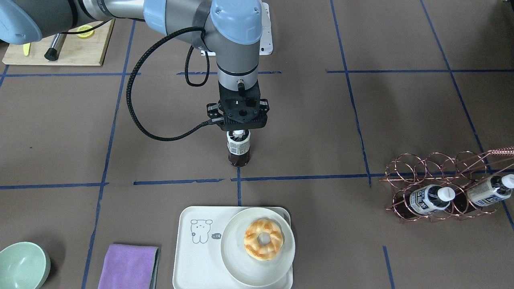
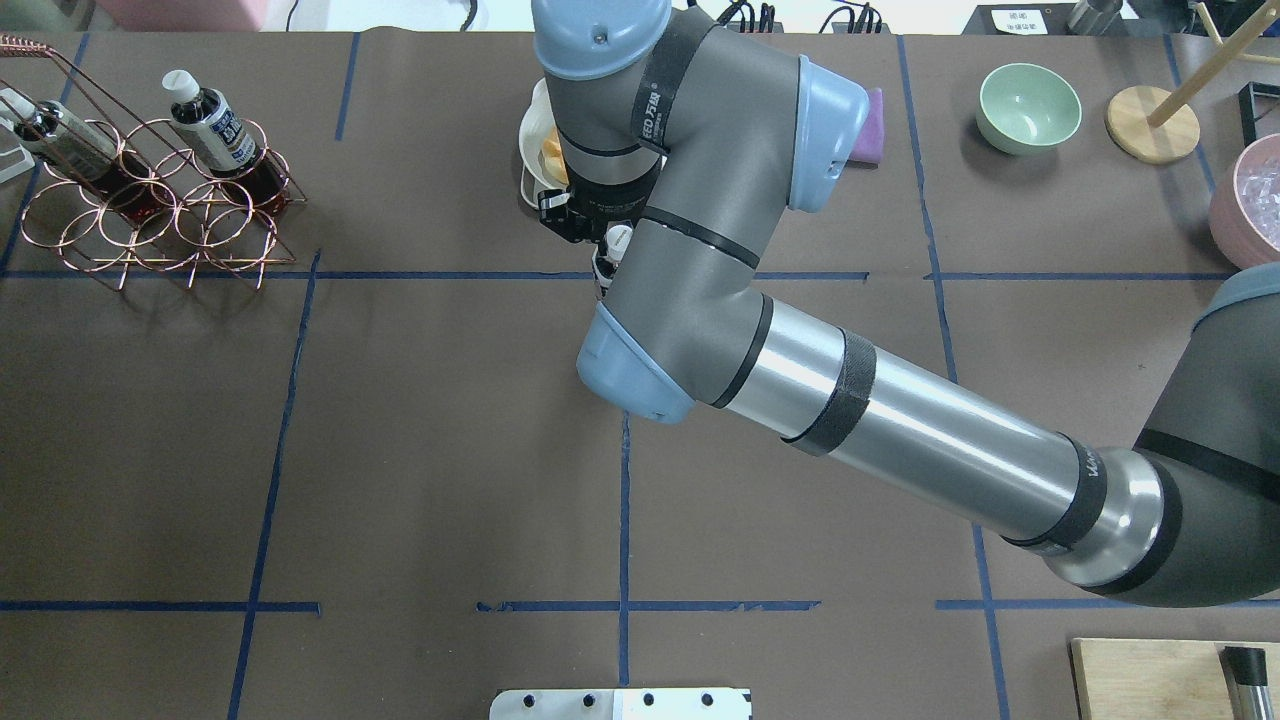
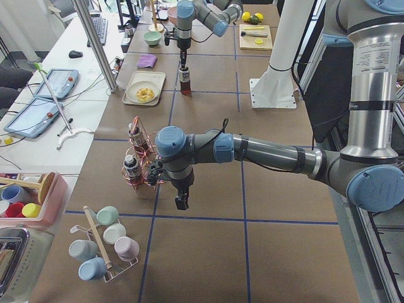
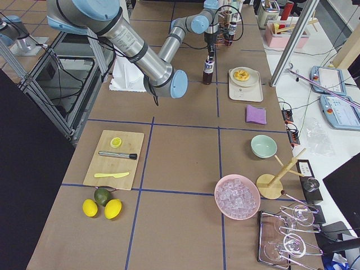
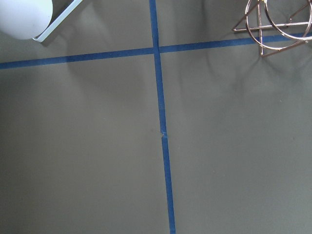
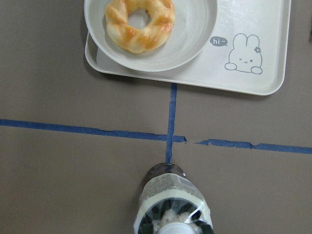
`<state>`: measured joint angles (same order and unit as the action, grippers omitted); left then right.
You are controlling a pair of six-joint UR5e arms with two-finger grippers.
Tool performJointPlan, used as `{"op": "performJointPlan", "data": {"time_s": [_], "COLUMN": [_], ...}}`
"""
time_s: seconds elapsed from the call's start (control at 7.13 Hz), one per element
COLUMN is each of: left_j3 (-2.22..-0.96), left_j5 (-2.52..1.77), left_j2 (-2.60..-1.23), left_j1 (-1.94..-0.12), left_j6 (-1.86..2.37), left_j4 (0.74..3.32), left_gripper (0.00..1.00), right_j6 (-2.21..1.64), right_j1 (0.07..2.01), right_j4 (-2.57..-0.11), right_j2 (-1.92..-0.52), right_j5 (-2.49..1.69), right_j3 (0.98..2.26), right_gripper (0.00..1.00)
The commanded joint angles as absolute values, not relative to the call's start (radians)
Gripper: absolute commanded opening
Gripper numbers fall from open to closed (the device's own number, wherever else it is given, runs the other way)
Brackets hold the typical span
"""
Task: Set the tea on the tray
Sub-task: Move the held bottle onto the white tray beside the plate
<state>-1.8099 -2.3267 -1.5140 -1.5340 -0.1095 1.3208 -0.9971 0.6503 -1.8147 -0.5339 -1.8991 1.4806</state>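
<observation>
A: Tea, position?

B: The tea (image 1: 238,150) is upright on the robot's side of a blue tape line (image 1: 176,182), and the tray (image 1: 192,261) lies just across it. The right gripper (image 1: 239,134) is clamped on the white cap from above. I cannot tell whether the base touches the counter (image 1: 321,132).

A: What crowds the tray?

B: A round plate (image 1: 241,269) with a glazed doughnut (image 1: 263,239) fills one half, its edge reaching the rim. The half with the drawing shows plain cream. A purple cloth (image 1: 128,267) lies beside the tray, then a green bowl (image 1: 22,267). Well apart on the other side, a copper wire rack (image 1: 441,160) holds two more bottles (image 1: 429,199), tilted.

A: Writing?

B: The right wrist view reads "hi~" in a bubble by the drawing. The bottle labels have dark characters, too small to read.

A: Differences between views?

B: In the overhead view the right arm covers the tray and most of the tea; the front view shows both. The left gripper (image 3: 181,202) appears only in the left side view, hanging near the rack. I cannot tell whether it is wide or narrow.
</observation>
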Motion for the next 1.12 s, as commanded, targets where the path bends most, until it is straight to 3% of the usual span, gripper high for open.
{"op": "performJointPlan", "data": {"time_s": [0.0, 0.28, 0.7, 0.98], "left_j3": [-1.810, -1.810, -1.818, -1.824], "left_j5": [-2.327, -2.327, -2.327, -2.327], "left_j2": [-1.514, -1.514, -1.516, -1.514], "left_j1": [-1.534, -1.534, -1.534, -1.534], "left_j6": [-0.109, -0.109, -0.107, -0.106], "left_j4": [1.321, 1.321, 1.321, 1.321], "left_gripper": [1.00, 1.00, 1.00, 1.00], "right_j6": [-0.994, -0.909, -0.836, -0.804], "right_j1": [0.688, 0.808, 0.939, 0.962], "right_j4": [-1.813, -1.809, -1.617, -1.608], "right_j2": [-0.525, -0.517, -0.399, -0.391], "right_j5": [-1.902, -1.942, -2.054, -2.069], "right_j3": [1.480, 1.433, 1.058, 0.997], "right_gripper": [0.00, 0.00, 0.00, 0.00]}}
